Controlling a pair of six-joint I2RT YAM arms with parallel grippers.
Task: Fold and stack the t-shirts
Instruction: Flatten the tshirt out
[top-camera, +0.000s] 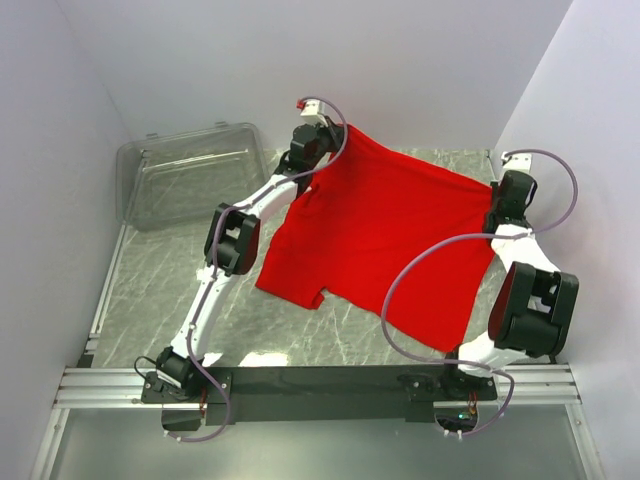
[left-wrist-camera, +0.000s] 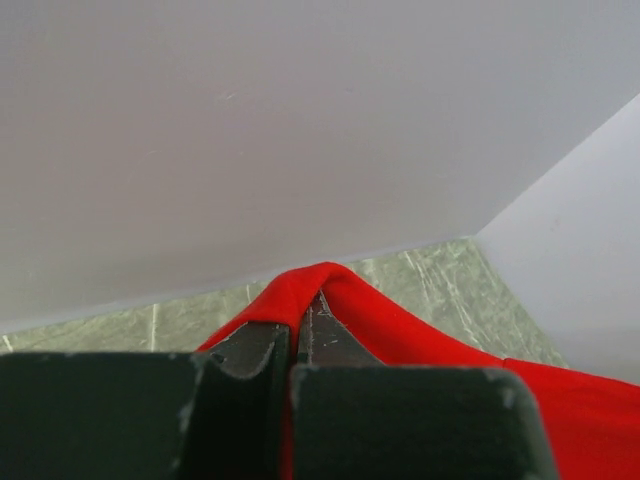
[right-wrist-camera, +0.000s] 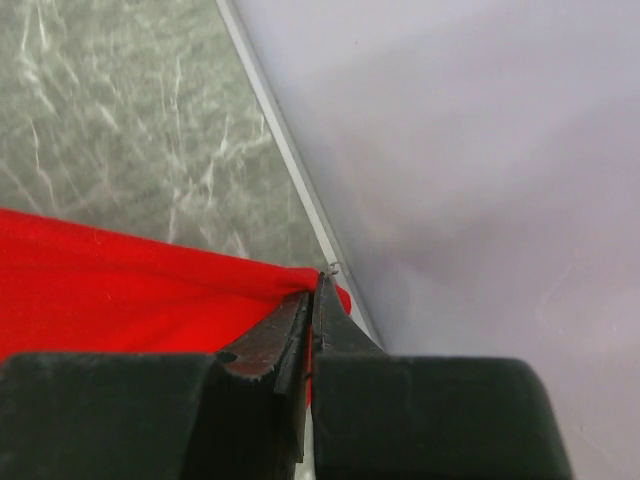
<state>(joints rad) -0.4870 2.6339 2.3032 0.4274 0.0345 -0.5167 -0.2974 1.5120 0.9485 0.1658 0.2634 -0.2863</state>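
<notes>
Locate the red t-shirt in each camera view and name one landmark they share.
Top external: t-shirt spread across the centre, held at two corners.
Left wrist: t-shirt at lower centre and right, pinched in the left gripper.
Right wrist: t-shirt at lower left, pinched in the right gripper.
Shared landmark: the grey marbled table.

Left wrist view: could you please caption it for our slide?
Left claw shut on a raised fold of the red t-shirt.

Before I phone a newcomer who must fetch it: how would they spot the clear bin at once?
Start at the grey marbled table. Go to its far left corner: the clear plastic bin sits there. It is the only see-through thing; its neighbour, the t-shirt, is bright red cloth.
</notes>
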